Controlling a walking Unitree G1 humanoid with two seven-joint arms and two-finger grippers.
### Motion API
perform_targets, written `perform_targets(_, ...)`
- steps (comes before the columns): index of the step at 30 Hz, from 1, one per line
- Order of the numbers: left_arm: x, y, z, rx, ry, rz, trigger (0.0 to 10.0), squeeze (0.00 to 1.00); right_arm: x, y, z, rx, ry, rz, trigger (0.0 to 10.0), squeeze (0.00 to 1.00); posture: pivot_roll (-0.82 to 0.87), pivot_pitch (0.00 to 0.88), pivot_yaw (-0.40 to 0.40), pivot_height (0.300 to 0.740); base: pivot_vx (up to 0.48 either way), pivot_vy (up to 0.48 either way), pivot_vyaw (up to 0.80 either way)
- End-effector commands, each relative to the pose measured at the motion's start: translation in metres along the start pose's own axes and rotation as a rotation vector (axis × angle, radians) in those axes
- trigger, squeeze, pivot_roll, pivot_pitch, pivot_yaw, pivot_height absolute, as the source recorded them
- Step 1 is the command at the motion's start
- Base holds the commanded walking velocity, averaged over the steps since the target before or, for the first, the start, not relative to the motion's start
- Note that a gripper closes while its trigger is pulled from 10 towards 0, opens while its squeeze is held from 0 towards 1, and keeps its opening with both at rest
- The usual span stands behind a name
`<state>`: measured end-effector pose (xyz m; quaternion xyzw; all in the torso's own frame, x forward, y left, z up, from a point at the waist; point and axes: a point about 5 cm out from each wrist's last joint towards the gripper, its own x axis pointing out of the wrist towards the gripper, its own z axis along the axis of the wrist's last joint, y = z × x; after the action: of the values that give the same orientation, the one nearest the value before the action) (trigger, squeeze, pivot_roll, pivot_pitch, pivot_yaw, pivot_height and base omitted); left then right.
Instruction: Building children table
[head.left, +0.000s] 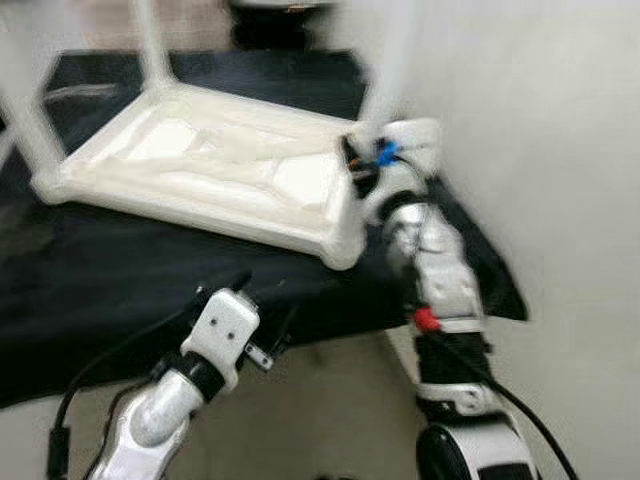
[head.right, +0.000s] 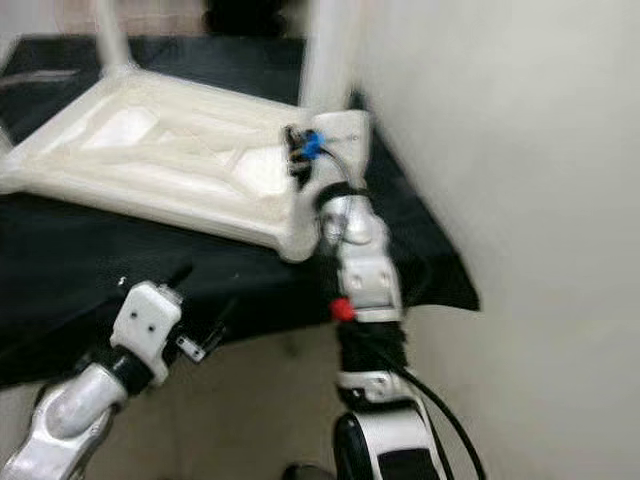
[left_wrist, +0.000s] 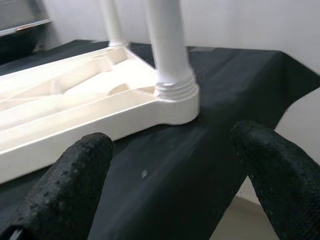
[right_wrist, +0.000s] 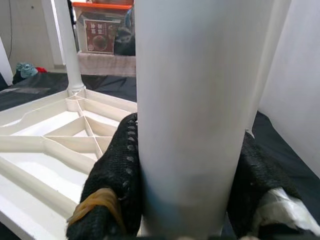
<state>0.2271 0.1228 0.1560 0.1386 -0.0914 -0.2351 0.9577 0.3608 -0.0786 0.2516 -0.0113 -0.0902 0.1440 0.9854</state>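
Observation:
A white plastic table (head.left: 200, 215) lies upside down on a black cloth (head.left: 100, 290), with its ribbed underside facing up and white legs rising from its corners. My right gripper (head.left: 372, 152) is at the table's right near corner, shut on an upright white leg (right_wrist: 200, 100). Its black fingers (right_wrist: 115, 175) press on both sides of the tube. My left gripper (head.left: 265, 302) hovers low at the cloth's front edge and is open with nothing in it. Ahead of its spread fingers (left_wrist: 85, 170), a leg (left_wrist: 167, 45) stands in a table corner socket (left_wrist: 175, 97).
A pale wall (head.left: 560, 150) runs close along the right side, just past the edge of the cloth. Bare floor (head.left: 330, 400) shows below the front edge. A printed box (right_wrist: 102, 35) stands in the far background. A black cable (head.left: 530, 420) trails from my right arm.

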Motion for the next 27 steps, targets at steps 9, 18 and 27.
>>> perform_targets(9,-0.003,-0.002,0.001,0.008,0.005,0.009,10.0,0.0,-0.014,0.018,-0.034,0.064,0.146,0.241,10.0,1.0,0.04,0.167,-0.128,0.74,0.0,0.0,0.0)
perform_targets(18,-0.018,-0.006,0.011,-0.01,0.004,-0.011,10.0,0.0,-0.013,-0.036,-0.023,-0.059,0.045,0.583,10.0,1.0,0.07,0.234,-0.112,0.74,0.0,0.0,0.0)
perform_targets(27,-0.042,-0.012,0.018,-0.019,0.051,-0.04,10.0,0.0,-0.012,-0.071,-0.006,-0.041,0.064,0.816,10.0,1.0,0.15,0.321,-0.051,0.74,0.0,0.0,0.0)
